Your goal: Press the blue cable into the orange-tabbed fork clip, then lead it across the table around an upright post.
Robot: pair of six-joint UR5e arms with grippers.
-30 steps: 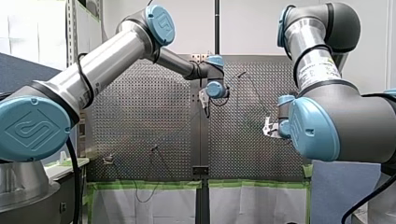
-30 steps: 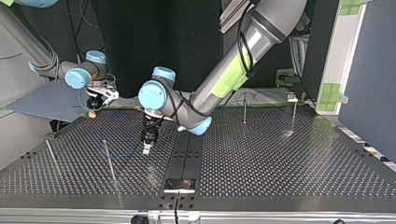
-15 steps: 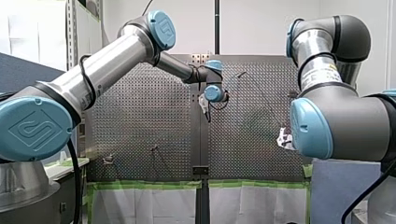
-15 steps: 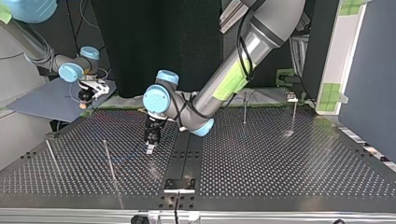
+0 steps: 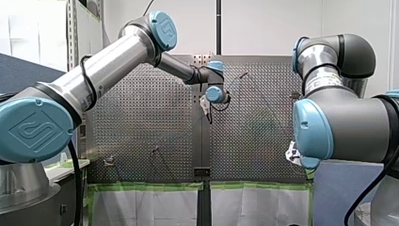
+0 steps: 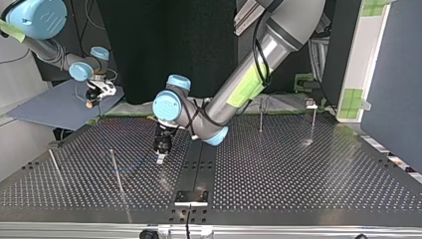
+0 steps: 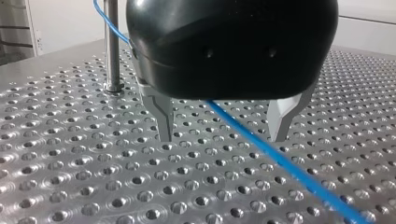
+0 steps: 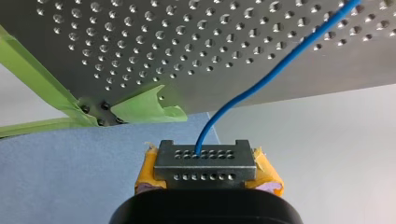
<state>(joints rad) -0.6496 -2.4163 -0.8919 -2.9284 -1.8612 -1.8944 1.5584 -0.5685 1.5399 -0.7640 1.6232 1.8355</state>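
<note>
1. My left gripper [image 7: 222, 137] hangs just above the table [image 7: 70, 196] with its jaws wide apart, gripping nothing.
2. The blue cable [image 7: 280, 161] passes between them, touching neither, near an upright post [image 7: 111, 46].
3. My right gripper [image 8: 205, 161], yellow-padded, is clamped on the cable beyond the table's corner, over a blue sheet [image 8: 70, 177].

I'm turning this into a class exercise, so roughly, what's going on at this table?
Two robot arms are handling a thin blue cable over a perforated metal table. My right gripper, with yellow pads, is shut on the cable beyond the table's edge. My left gripper hangs low over the table, metal fingers open astride the cable, a slim upright metal post ahead of it.
</note>
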